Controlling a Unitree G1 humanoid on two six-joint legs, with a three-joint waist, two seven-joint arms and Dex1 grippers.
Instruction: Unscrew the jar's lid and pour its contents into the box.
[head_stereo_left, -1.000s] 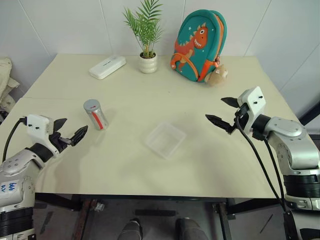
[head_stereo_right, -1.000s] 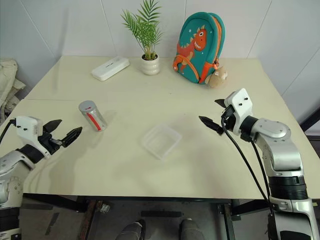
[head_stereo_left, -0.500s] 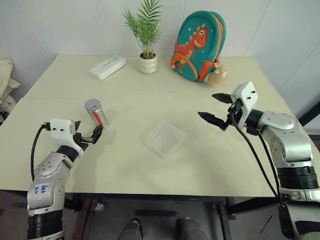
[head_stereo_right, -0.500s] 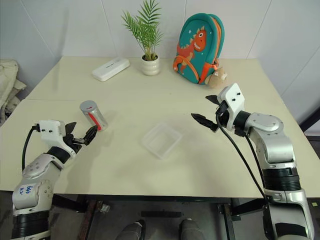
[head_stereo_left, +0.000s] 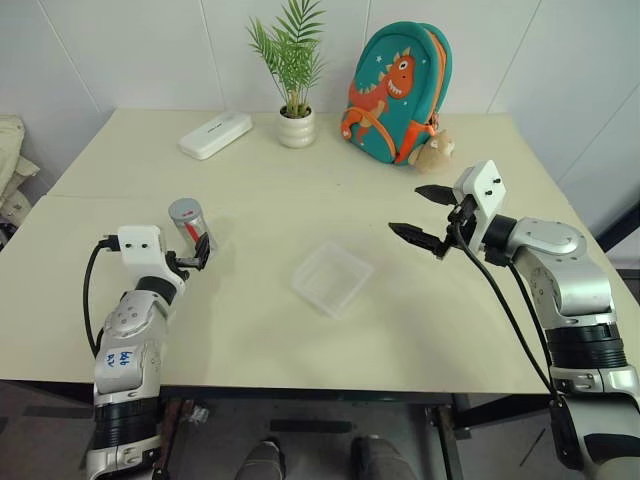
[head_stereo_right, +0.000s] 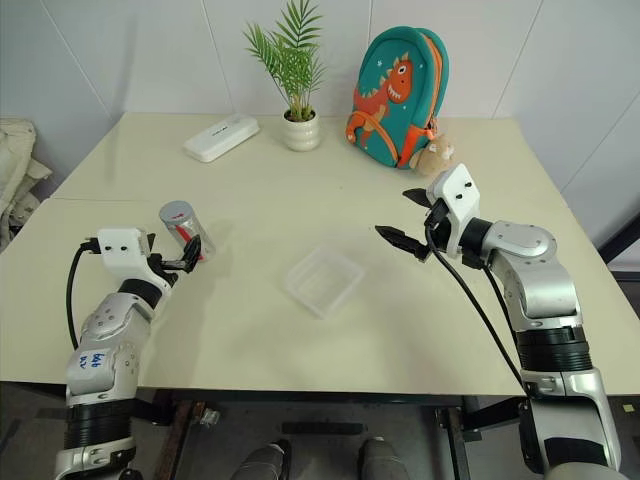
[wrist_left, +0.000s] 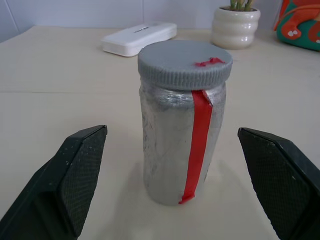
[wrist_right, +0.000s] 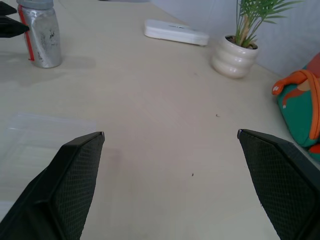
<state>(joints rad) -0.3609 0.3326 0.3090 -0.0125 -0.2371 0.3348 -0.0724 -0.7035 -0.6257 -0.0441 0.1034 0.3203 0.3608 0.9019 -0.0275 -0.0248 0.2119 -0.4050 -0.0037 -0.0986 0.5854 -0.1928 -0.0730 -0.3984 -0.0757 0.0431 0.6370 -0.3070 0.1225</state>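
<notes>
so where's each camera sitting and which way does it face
Head eyes: on the head, looking forward and down over the table; both arms show, left claw and right claw open.
Left wrist: on the left arm, facing the jar with its lid on, just beyond its own fingers.
Right wrist: on the right arm, facing across the table to the plant pot.
Shared: jar, pot and white case.

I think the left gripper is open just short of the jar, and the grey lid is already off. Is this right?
Not quite. The left gripper is open just short of the jar, but the grey lid is still screwed on top. The left wrist view shows it.
</notes>
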